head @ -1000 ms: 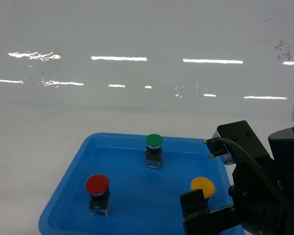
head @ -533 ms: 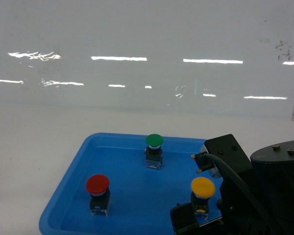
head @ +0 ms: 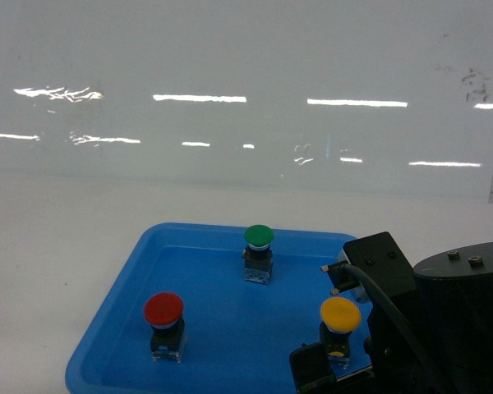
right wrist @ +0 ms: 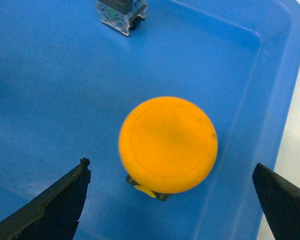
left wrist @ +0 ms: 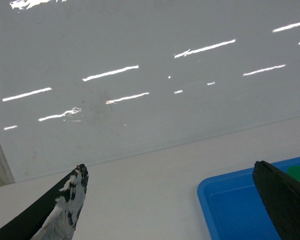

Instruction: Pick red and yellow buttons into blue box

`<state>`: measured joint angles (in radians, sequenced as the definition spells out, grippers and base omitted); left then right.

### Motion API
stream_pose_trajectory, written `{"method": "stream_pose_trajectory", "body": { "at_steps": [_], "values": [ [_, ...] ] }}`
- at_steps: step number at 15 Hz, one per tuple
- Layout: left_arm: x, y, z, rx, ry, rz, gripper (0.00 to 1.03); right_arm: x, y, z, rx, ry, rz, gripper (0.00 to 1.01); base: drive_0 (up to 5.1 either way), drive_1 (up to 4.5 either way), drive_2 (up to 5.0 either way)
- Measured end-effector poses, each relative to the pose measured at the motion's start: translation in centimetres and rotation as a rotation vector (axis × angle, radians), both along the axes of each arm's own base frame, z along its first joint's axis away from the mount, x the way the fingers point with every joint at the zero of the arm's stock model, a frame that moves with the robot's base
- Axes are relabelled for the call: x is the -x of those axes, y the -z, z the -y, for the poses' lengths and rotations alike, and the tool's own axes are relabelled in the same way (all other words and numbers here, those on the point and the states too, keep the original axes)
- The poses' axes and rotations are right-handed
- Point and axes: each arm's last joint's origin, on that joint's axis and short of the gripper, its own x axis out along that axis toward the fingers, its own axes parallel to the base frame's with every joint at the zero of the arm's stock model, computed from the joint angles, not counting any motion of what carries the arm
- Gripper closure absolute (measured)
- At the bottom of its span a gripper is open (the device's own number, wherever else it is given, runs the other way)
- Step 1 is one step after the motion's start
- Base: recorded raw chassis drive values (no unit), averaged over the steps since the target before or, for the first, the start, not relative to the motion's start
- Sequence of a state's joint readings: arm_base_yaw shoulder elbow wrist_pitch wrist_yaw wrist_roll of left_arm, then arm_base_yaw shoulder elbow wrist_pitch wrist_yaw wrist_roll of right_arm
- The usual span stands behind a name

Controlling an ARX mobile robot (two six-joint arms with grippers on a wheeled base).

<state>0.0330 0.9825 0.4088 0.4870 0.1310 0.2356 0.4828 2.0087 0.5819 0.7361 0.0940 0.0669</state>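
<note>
Looking at the shallow blue tray point(head: 115, 328), you are seeing three push buttons standing upright and well apart inside it: one red button point(head: 163, 309), one yellow button point(head: 340, 315) and one green button point(head: 259, 236). No writing is readable. Your right pincer point(right wrist: 170, 200) is hanging spread wide, the yellow cap just ahead of its tips, untouched. Your left pincer point(left wrist: 175, 200) is also gaping, the tray's corner near its right finger.
</note>
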Motion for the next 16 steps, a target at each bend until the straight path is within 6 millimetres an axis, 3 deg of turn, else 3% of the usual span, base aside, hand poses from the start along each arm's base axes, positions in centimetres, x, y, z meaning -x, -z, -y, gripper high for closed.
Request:
{"method": "stream_pose_trajectory", "body": {
  "at_steps": [6, 7, 9, 12, 13, 16],
  "values": [
    [0.0, 0.0, 0.01, 0.0, 0.0, 0.0, 0.05, -0.51, 0.46, 0.22, 0.023, 0.021, 0.02, 0.03, 0.0, 0.0, 0.0],
    [0.0, 0.0, 0.01, 0.0, 0.0, 0.0, 0.05, -0.5, 0.49, 0.24, 0.027, 0.022, 0.02, 0.07, 0.0, 0.0, 0.0],
    [0.0, 0.0, 0.01, 0.0, 0.0, 0.0, 0.05, -0.5, 0.5, 0.24, 0.03, 0.019, 0.021, 0.4, 0.0, 0.0, 0.0],
    [0.0, 0.0, 0.0, 0.0, 0.0, 0.0, 0.05, -0.5, 0.5, 0.24, 0.033, 0.018, 0.022, 0.75, 0.0, 0.0, 0.0],
    [0.0, 0.0, 0.0, 0.0, 0.0, 0.0, 0.05, -0.52, 0.48, 0.23, 0.033, 0.018, 0.023, 0.8, 0.0, 0.0, 0.0],
    [0.0, 0.0, 0.01, 0.0, 0.0, 0.0, 0.05, -0.48, 0.37, 0.37, 0.025, 0.032, 0.042, 0.8, 0.0, 0.0, 0.0]
  ]
}}
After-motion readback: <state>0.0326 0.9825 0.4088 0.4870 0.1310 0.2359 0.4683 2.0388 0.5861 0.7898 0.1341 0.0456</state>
